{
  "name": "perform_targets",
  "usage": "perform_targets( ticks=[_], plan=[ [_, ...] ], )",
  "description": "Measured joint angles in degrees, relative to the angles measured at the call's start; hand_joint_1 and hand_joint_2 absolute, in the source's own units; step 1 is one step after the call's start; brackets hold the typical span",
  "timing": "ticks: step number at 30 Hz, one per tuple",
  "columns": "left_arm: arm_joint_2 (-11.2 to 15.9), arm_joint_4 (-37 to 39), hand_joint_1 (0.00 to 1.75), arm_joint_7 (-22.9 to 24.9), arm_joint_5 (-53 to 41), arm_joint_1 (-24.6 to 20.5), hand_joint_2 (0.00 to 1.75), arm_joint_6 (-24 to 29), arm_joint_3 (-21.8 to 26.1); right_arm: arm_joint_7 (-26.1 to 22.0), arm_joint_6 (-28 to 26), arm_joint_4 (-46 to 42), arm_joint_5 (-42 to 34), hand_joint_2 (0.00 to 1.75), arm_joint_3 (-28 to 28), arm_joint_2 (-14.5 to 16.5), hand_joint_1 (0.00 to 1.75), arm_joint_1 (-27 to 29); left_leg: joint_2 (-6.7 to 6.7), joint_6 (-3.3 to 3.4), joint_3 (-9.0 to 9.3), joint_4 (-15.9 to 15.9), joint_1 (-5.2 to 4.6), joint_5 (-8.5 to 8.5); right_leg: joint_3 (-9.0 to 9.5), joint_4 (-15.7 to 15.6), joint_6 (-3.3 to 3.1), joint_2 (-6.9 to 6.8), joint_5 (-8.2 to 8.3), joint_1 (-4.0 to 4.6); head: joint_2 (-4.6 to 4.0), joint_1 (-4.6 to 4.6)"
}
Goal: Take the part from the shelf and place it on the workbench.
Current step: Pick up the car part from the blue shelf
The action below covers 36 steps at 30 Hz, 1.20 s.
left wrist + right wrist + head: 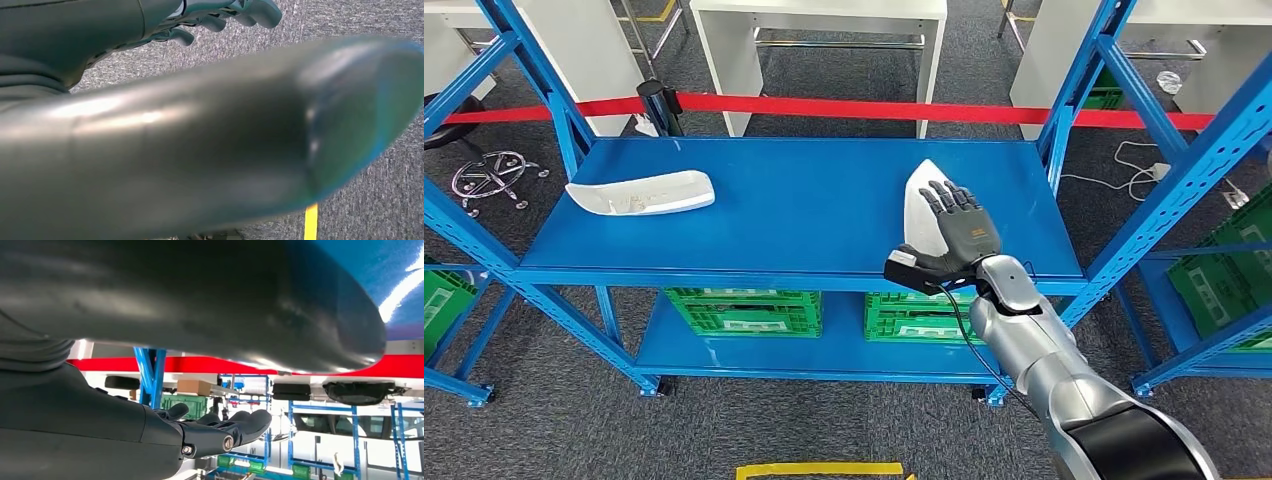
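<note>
1. Shelf (pixel 804 205): blue steel rack, top deck at working height. It carries 2 white parts, well apart.
2. Part, right (pixel 921 205): white, tapered, lying on the top deck toward its right front. This is the one under your reach.
3. Part, left (pixel 641 192): white, shallow and elongated, near the deck's left end, untouched.
4. Right hand (pixel 951 232): extended over the right part, fingers spread and held above its right side, toward its far end, thumb out low toward the deck's front edge. It appears to hover above the part, not yet touching it; from the head view you cannot confirm that anything is under the rim.
5. Left hand (pixel 220 17): hanging over grey carpet, fingers curled inward, nothing in them as far as the blurred wrist view allows.
6. Step in hand, as judged: still reaching for the part, hand open. Work the thumb beneath the near edge before closing, so the part is pinched across its thickness, not pushed along the deck.
7. Lift straight up before drawing back, keeping clear of the blue upright (pixel 1169 205) on the right.
8. Green crates (pixel 744 312): lower deck, not involved.
</note>
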Motion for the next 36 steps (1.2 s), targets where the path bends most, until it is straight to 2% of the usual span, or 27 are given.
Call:
perform_targets(
  ticks=[3, 13, 24, 36],
  plan=[
    [0.0, 0.0, 0.0, 0.0, 0.0, -0.1, 1.75, 0.0, 0.0, 0.0, 0.2, 0.0, 0.0, 0.0, 0.0, 0.0, 0.0, 0.0, 0.0, 0.0, 0.0, 0.0, 0.0, 0.0, 0.0, 0.0, 0.0, 0.0, 0.0, 0.0, 0.0, 0.0],
    [0.0, 0.0, 0.0, 0.3, -1.2, -0.5, 1.75, 0.0, 0.1, 0.2, 6.6, 0.2, -1.7, 0.0, 0.0, 0.0, 0.0, 1.2, 0.0, 0.0, 0.0, 0.0, 0.0, 0.0, 0.0, 0.0, 0.0, 0.0, 0.0, 0.0, 0.0, 0.0],
    [-0.1, 0.0, 0.0, 1.6, -2.4, -0.9, 1.75, -0.6, 0.1, 3.8, 13.9, 1.4, -1.0, 0.0, 0.0, -0.8, 0.0, 1.6, -0.01, 0.0, 0.0, 0.0, 0.0, 0.0, -0.01, 0.0, 0.0, 0.0, 0.0, 0.0, 0.0, 0.0],
    [-0.5, -0.2, 0.0, 1.2, -2.4, -1.0, 1.75, -1.2, 0.1, 4.7, 16.0, 2.3, -1.2, 0.0, 0.0, -2.6, 0.0, 2.4, 0.0, 0.01, 0.0, 0.0, 0.0, -0.01, 0.0, 0.0, 0.0, 0.0, 0.0, -0.02, 0.0, 0.0]
  ],
)
